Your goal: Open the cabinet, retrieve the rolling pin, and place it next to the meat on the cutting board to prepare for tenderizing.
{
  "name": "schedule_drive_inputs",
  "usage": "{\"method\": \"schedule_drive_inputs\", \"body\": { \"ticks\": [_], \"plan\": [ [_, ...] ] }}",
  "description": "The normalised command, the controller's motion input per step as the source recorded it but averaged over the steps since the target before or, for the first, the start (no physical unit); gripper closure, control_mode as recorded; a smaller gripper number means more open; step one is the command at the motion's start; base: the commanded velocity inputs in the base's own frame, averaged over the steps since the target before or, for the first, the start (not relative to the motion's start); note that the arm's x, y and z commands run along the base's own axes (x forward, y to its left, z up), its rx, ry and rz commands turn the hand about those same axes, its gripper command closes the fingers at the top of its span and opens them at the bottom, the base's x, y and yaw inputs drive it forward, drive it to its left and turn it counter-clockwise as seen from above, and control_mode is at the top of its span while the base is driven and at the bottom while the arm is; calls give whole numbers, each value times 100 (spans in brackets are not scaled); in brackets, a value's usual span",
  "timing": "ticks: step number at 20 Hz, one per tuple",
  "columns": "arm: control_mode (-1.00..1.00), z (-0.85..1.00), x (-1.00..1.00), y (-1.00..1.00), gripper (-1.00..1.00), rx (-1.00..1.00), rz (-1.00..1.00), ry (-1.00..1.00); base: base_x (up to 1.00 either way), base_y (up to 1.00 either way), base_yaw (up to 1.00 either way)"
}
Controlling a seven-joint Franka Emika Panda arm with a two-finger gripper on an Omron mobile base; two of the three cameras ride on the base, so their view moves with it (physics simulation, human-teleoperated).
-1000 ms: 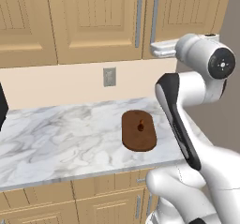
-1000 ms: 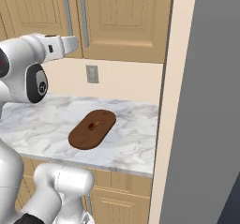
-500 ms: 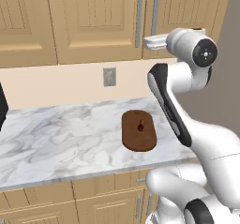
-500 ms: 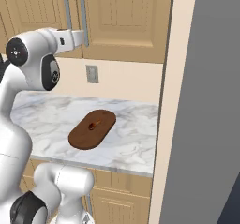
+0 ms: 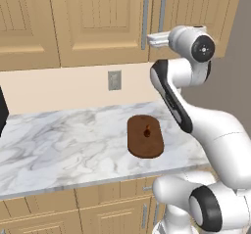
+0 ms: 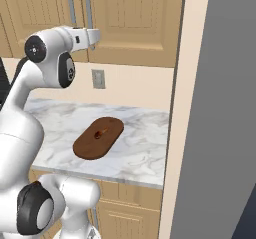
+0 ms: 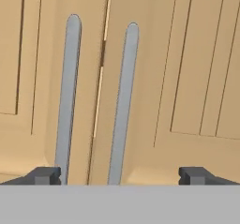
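The cabinet [image 5: 98,22] hangs on the wall above the counter with both doors shut. Its two long grey bar handles [image 5: 145,20] stand side by side at the door seam. My gripper [image 5: 156,39] is raised right in front of the lower ends of those handles, open and holding nothing. In the hand view the handles [image 7: 68,96] rise between my spread fingertips [image 7: 44,175]. Below, the dark oval cutting board [image 5: 145,136] lies on the counter with the small meat [image 5: 146,132] lump on it. The rolling pin is hidden.
The marble counter [image 5: 59,145] runs left from the board. A wall outlet [image 5: 114,80] sits under the cabinet. A tall grey panel [image 6: 220,108] closes off the right side. A dark object [image 5: 2,115] stands at the left edge. Low cabinets [image 5: 98,213] run below.
The arm has swung the hand up and in toward the cabinet handles. The gripper stayed open; board and meat have not moved.
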Motion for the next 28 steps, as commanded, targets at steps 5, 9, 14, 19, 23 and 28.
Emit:
{"method": "schedule_drive_inputs", "body": {
  "ticks": [5,9,14,19,23,28],
  "plan": [
    [-100,0,55,-13,-100,0,-4,3,0,0,0],
    [-100,0,65,0,-100,0,-7,5,0,0,0],
    [-100,0,57,1,-100,0,-7,10,0,0,0],
    [-100,0,51,5,-100,0,-5,7,0,0,0],
    [-100,0,57,14,100,0,-6,7,0,0,0],
    [-100,-2,15,8,100,0,0,2,0,0,0]
  ]
}}
